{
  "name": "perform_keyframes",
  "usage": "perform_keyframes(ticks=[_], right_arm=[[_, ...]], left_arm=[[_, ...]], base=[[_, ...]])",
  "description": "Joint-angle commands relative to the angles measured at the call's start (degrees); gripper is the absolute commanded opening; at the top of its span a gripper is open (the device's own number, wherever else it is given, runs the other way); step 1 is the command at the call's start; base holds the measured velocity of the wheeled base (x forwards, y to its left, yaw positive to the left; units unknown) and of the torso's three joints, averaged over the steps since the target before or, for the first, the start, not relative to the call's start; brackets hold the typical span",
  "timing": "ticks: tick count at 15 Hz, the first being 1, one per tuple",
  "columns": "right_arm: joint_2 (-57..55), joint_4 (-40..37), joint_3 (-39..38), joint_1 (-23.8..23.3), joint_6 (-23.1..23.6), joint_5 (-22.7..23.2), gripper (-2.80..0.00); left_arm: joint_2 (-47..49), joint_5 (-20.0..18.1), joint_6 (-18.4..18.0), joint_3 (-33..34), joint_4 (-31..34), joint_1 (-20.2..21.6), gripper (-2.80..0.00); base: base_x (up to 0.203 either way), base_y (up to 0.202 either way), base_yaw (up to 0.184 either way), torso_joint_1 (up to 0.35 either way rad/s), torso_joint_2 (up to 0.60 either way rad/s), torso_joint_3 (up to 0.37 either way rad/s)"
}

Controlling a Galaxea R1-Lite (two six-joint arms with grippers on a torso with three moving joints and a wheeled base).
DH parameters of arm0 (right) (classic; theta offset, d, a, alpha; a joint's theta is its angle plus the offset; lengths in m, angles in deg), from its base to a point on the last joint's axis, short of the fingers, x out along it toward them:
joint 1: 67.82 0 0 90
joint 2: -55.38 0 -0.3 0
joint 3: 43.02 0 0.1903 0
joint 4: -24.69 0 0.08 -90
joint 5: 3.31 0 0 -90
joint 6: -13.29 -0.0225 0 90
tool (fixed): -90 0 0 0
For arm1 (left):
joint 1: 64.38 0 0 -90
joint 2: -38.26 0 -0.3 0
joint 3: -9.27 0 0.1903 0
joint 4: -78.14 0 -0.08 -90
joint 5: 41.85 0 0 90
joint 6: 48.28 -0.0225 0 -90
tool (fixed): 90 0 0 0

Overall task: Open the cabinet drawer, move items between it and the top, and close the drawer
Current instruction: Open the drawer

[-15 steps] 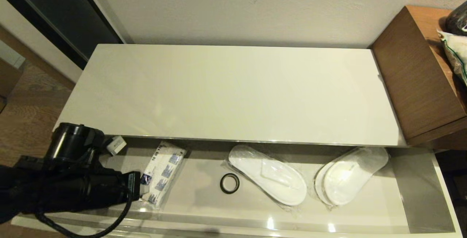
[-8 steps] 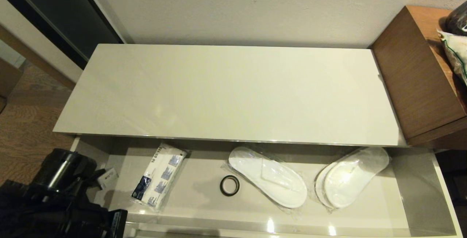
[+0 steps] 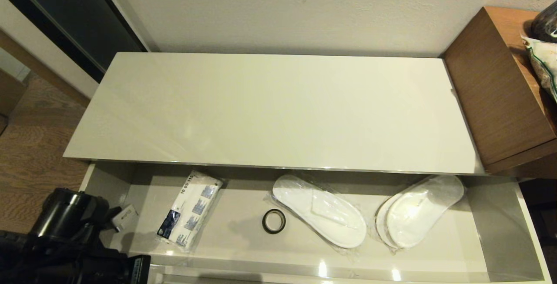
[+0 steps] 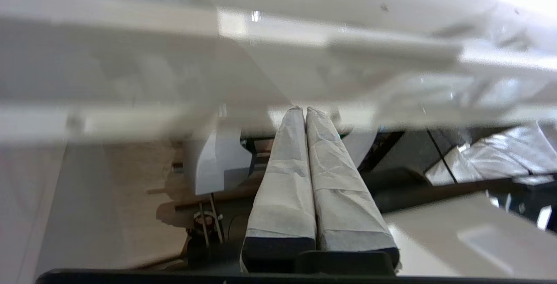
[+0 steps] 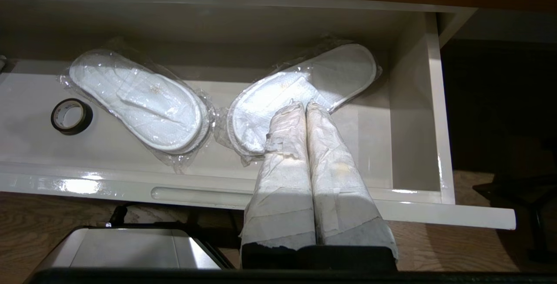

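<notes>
- The drawer (image 3: pixel 500 232) stood pulled well out, its front rail (image 5: pixel 196 192) toward me.
- A second earlier my left arm reached in over the drawer's left end, right beside the tissue packet (image 3: pixel 189 210); half a second later it had drawn back to the near-left corner, and it sat there now, outside the drawer.
- The packet lay flat on the drawer floor at the left, not lifted, in much the same spot as before.
- My left claw (image 4: pixel 306 112) was pressed shut, fingers together, with nothing between them, close under a pale edge I took for the drawer front.
- My right claw (image 5: pixel 306 105) was also closed and empty, hovering over the right-hand slippers (image 3: pixel 417 214); that arm did not show from the head.
- The other slippers (image 3: pixel 320 214) lay mid-drawer, a black ring (image 3: pixel 273 221) just left of them, apart from the packet.
- The top (image 3: pixel 270 110) was bare, so nothing had been moved up yet.
- My judgement: opening was not yet done and the left arm's retreat left the first transfer unstarted; the right claw looked best placed to begin it.
</notes>
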Motion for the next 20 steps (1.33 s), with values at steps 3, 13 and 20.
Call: perform_keyframes(ticks=[3,13,20], right_arm=[[-0.07,0.08,-0.01,0.02,0.04,0.01,-2.8],[-0.07,0.04,-0.01,0.02,0.03,0.01,-2.8],[-0.07,0.08,-0.01,0.02,-0.02,0.01,-2.8]], left_arm=[[7.64,0.12,0.33,1.39,-5.49,-0.03,-2.8],[-8.56,-2.18,-0.08,6.44,6.25,-0.3,-2.8],[-23.25,-3.83,3.23,1.21,17.66,-0.18,-2.8]], base=[[0.0,0.0,0.0,0.0,0.0,0.0],[0.0,0.0,0.0,0.0,0.0,0.0],[0.0,0.0,0.0,0.0,0.0,0.0]])
